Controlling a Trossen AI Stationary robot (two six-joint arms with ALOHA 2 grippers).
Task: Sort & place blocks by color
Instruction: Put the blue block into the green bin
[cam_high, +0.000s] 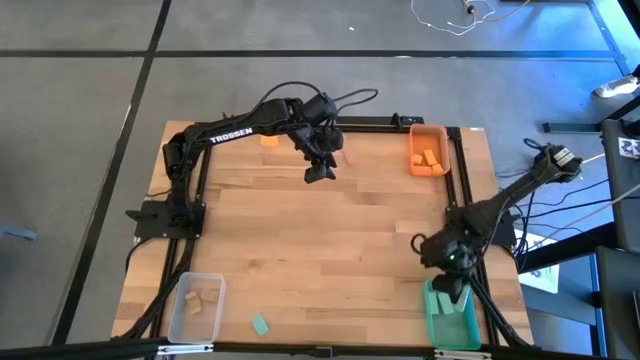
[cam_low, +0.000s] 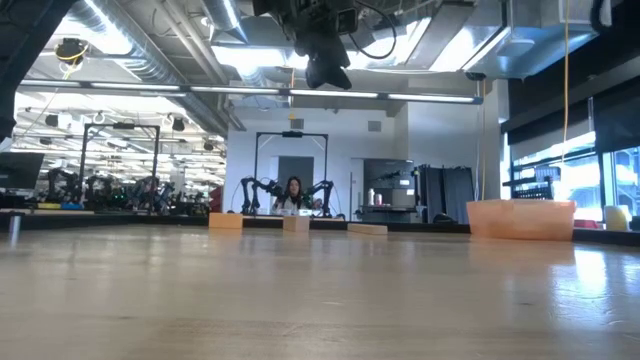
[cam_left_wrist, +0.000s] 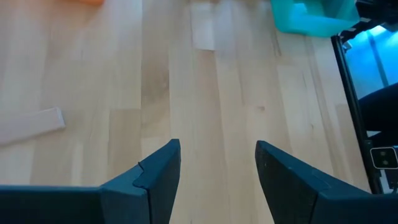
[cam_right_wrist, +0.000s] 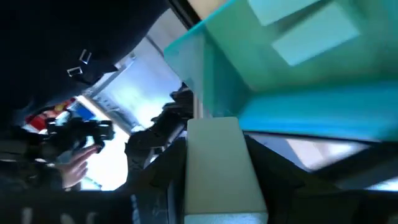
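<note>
The table (cam_high: 330, 240) carries three bins at its corners as seen from above. One bin (cam_high: 429, 148) sits at the far right corner with blocks (cam_high: 428, 158) inside it. A second bin (cam_high: 195, 307) sits at the near left corner, also with blocks (cam_high: 194, 301) in it. A third bin (cam_high: 452, 315) stands at the near right corner. A lone block (cam_high: 260, 323) lies on the table just right of the near left bin. Another block (cam_high: 268, 139) lies at the far edge, left of centre. The left gripper (cam_high: 320, 170) hangs over the far middle of the table; the right gripper (cam_high: 452, 285) is above the near right bin, with a block (cam_right_wrist: 217, 168) between its fingers.
</note>
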